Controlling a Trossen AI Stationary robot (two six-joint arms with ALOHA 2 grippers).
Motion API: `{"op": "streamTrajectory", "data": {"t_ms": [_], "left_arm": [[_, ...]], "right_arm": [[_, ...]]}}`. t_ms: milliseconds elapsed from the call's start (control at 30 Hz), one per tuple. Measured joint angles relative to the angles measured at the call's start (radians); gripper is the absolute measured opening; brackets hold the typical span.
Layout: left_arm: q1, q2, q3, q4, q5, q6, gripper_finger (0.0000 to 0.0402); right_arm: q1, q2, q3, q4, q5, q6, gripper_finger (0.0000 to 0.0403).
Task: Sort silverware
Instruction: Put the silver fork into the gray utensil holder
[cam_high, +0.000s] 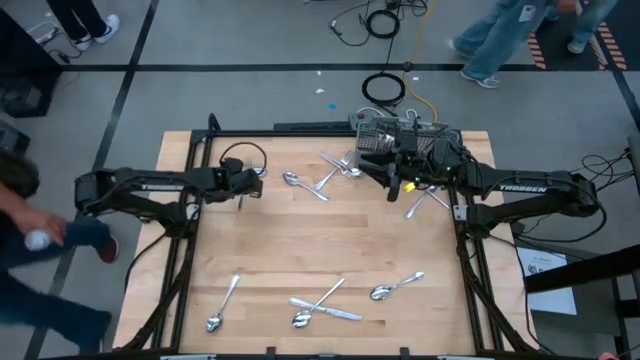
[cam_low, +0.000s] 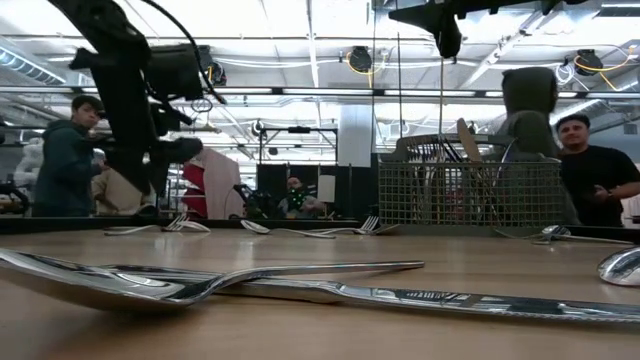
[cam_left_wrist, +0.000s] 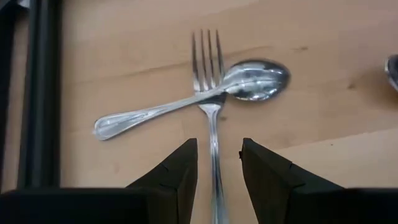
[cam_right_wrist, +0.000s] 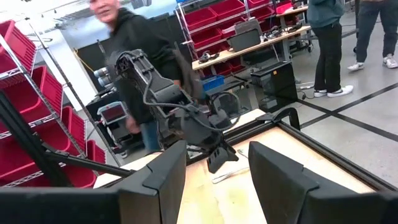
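Pale wood forms the tabletop, and silverware lies scattered over it. At the far left edge, a fork lies with its long axis running straight away from the left end effector, tines pointing away and handle passing back between the two dark fingers. A spoon crosses over the fork's neck at a steep angle, bowl to one side and handle to the other. The left end effector stands partly open, its fingers straddling the fork handle with a gap on each side, gripping nothing. The left arm reaches in from the left frame, roughly level. More spoons and forks lie near the far middle, and another group along the near edge. The right end effector hovers beside the wire-mesh basket at the far right, open and empty, its arm extending in from the right. People stand in the room beyond.
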Motion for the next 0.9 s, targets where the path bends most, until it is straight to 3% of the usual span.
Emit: {"op": "streamTrajectory", "data": {"t_ms": [333,667,900], "left_arm": [[0.036,0.133,0.0,0.07,0.042,0.012,0.0132],[0.051,0.144,-0.07,0.132,0.067,-0.017,0.0132],[0.069,0.141,-0.136,0.294,0.126,-0.013,0.0132]], "right_arm": [[0.0,0.0,0.0,-0.005,0.0,0.002,0.0164],[0.0,0.0,0.0,-0.023,0.0,-0.005,0.0164],[0.0,0.0,0.0,-0.025,0.0,-0.016,0.0164]]}}
